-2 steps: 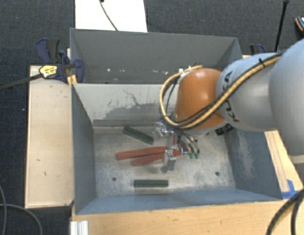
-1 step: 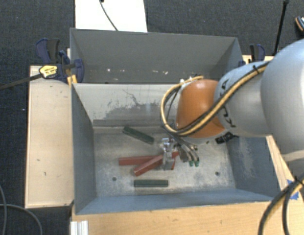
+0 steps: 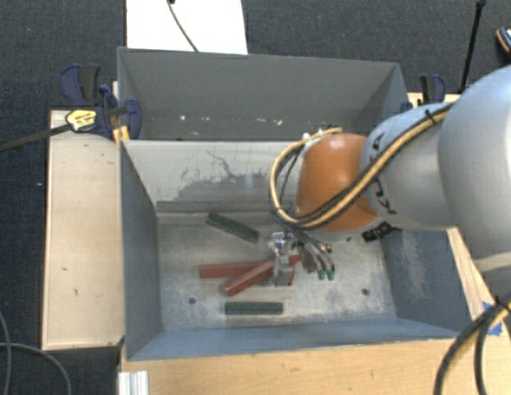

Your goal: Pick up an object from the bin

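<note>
My gripper [image 3: 281, 268] is low in the middle of the bin, its tip down on the right ends of two reddish-brown sticks. One reddish-brown stick [image 3: 226, 270] lies nearly level, pointing left. The other reddish-brown stick [image 3: 248, 279] slants down to the left just below it, and a short red piece shows on the gripper's right side. A dark green stick [image 3: 233, 225] lies slanted up and to the left of the gripper. Another dark green stick [image 3: 253, 308] lies flat near the bin's front wall, below the gripper.
The arm with its orange cover and cables reaches in from the right and hides the bin floor's right middle. The bin's sloped walls rise close on the left and at the front.
</note>
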